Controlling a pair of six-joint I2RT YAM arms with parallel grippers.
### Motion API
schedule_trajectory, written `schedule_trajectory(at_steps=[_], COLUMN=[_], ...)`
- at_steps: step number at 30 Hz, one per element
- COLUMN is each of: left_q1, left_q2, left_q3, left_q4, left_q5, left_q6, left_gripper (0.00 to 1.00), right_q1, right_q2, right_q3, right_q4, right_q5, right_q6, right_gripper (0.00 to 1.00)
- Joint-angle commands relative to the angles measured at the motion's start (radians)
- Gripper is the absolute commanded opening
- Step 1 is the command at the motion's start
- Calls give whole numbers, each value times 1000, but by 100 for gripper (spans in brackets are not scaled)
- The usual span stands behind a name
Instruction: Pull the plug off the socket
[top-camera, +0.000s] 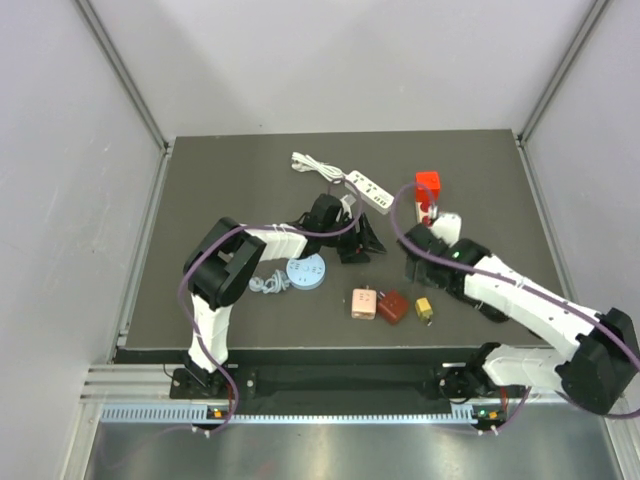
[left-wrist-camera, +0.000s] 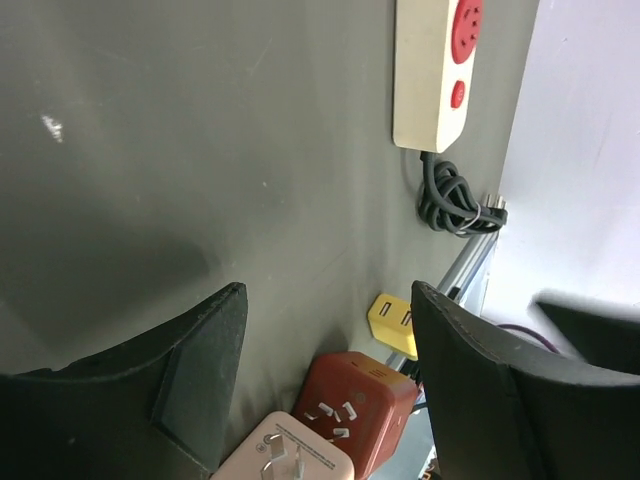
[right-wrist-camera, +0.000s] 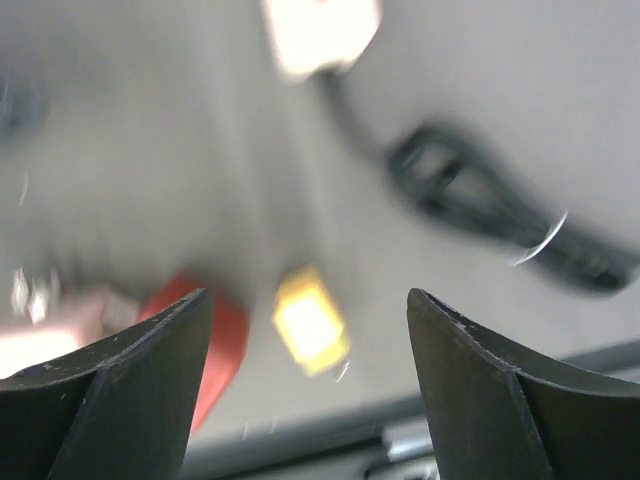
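- Top external: found the small yellow plug (top-camera: 424, 308) lying loose on the dark grey tabletop (top-camera: 220, 180), just beside a dark red cube adapter (top-camera: 392, 307) and apart from both strips.
- Saw a pale pink cube adapter (top-camera: 363, 303) just beside the dark red one, on its left.
- Located the cream socket strip (top-camera: 427, 190) with red faces toward the far right of the table, and a white power strip (top-camera: 368, 190) to its left, trailing a coiled white cord (top-camera: 310, 163).
- Placed the left gripper (top-camera: 360, 242) near the white strip's near end. Confirmed on the left wrist view that its jaws stood spread wide, pinching nothing, with both cube adapters and the yellow plug seen through the gap.
- Placed the right gripper (top-camera: 415, 268) between the cream strip and the yellow plug. Made out on the blurred right wrist view that its jaws were also spread and gripped nothing, with the plug and the dark red adapter lying beyond the gap.
- Noted a bundled black cable (left-wrist-camera: 450, 200) at the cream strip's end.
- Noted a round light blue disc (top-camera: 306, 272) near the left arm, a small white cord bundle (top-camera: 265, 285) beside it.
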Motion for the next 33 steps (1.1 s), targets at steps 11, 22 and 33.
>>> schedule_trajectory(at_steps=[11,22,33], left_q1=[-3,-19,-52], left_q2=[93,231,289], left_q3=[134,248,352], left_q4=[194,338,264], left_q5=[119,78,76], left_q6=[-50,-157,-110], left_gripper=[70,67,69], right_q1=[-515,-562,-584], right_q2=[270,511,630], right_q3=[228,299,331], right_q4=[406,615,641], right_q5=[-149,-347,-358], right_q6=[-509,-632,-600], right_gripper=[77,71,62])
